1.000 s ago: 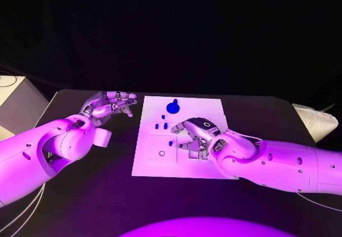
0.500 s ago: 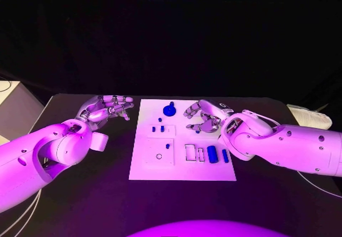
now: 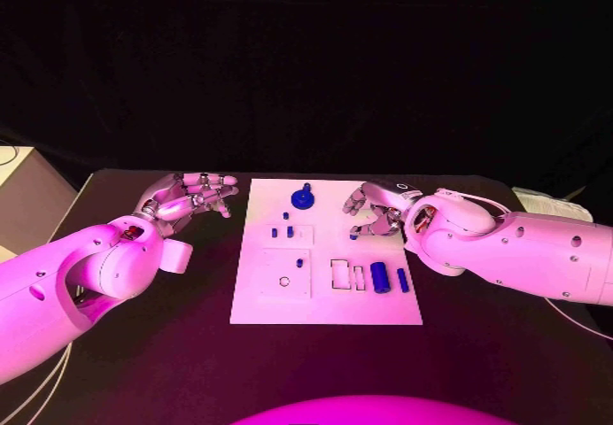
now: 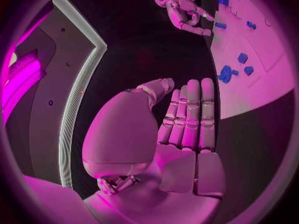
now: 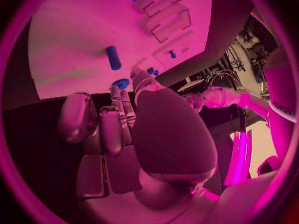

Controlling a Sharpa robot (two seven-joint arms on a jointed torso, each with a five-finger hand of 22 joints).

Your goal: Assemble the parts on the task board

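Observation:
The white task board (image 3: 326, 305) lies in the middle of the table. A round blue knob (image 3: 303, 198) stands near its far edge, with small blue pegs (image 3: 281, 232) below it. A thick blue cylinder (image 3: 379, 274) and a thin blue bar (image 3: 402, 280) lie beside two rectangular slots (image 3: 343, 274). My right hand (image 3: 373, 210) hovers over the board's far right part, fingers loosely bent and holding nothing. A short blue piece (image 3: 354, 236) lies just under it. My left hand (image 3: 191, 193) hangs left of the board with its fingers straight (image 4: 187, 119), holding nothing.
A pale box (image 3: 23, 199) stands at the table's left edge, and a white object (image 3: 547, 202) sits off the far right corner. The board also has a round hole (image 3: 283, 282) near its left side. Bare black table surrounds the board.
My right hand has lifted off the slots and drawn back to the board's far right part, leaving the blue cylinder and bar lying there. The left hand has stayed put.

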